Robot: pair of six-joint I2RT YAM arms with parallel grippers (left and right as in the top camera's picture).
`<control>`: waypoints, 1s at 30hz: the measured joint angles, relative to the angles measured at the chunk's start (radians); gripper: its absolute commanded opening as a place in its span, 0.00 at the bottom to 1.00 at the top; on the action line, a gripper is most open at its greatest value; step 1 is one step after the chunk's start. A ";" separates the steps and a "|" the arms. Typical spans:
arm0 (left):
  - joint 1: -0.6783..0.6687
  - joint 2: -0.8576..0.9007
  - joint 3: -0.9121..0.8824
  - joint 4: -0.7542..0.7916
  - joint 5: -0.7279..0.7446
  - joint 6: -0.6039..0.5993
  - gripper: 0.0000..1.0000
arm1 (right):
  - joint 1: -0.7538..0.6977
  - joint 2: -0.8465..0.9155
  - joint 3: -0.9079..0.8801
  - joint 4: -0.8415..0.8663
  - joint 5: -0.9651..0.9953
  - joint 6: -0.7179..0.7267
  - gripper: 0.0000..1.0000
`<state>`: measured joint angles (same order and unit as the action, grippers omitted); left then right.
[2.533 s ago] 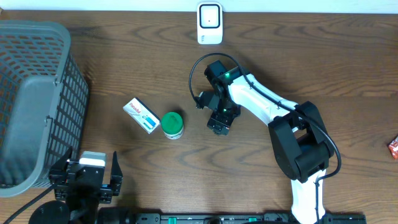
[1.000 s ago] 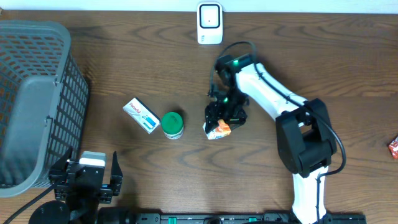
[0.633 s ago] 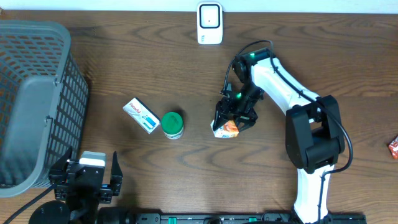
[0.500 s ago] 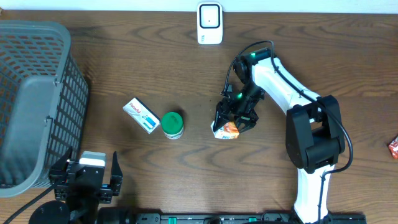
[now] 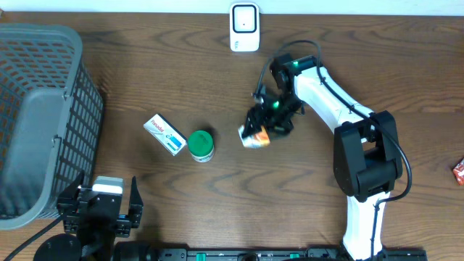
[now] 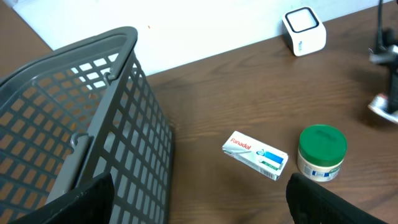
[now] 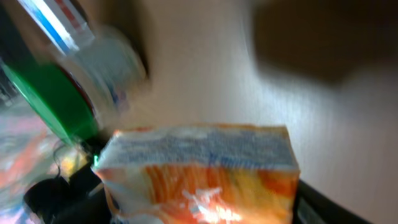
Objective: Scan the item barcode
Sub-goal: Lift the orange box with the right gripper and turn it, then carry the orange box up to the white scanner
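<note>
Orange-white packet (image 5: pixel 254 138) pinched in right end effector (image 5: pixel 264 128) — print blurred; left end effector (image 5: pixel 104 197) spread; box (image 6: pixel 255 155) reads "Panadol".

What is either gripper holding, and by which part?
The right gripper holds the orange-and-white packet, apparently across its sides; blurred. The left gripper holds nothing.

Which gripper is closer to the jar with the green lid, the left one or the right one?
Right. The right gripper, holding the orange packet, is just to the jar's right; the left gripper sits open near the front edge, farther off.
</note>
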<state>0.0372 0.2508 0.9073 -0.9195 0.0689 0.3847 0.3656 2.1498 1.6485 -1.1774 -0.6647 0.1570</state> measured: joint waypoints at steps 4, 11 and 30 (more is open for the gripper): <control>0.000 0.000 0.000 0.000 0.000 0.000 0.86 | 0.000 0.000 0.001 0.218 -0.047 0.032 0.61; 0.000 0.000 0.000 0.000 0.000 0.000 0.86 | 0.000 0.000 0.027 0.520 -0.112 0.108 0.58; 0.000 0.000 0.000 0.000 0.000 0.000 0.86 | 0.021 0.036 0.162 1.055 0.444 -0.068 0.57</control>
<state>0.0372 0.2508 0.9073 -0.9192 0.0689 0.3847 0.3862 2.1860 1.8107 -0.1226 -0.2211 0.0887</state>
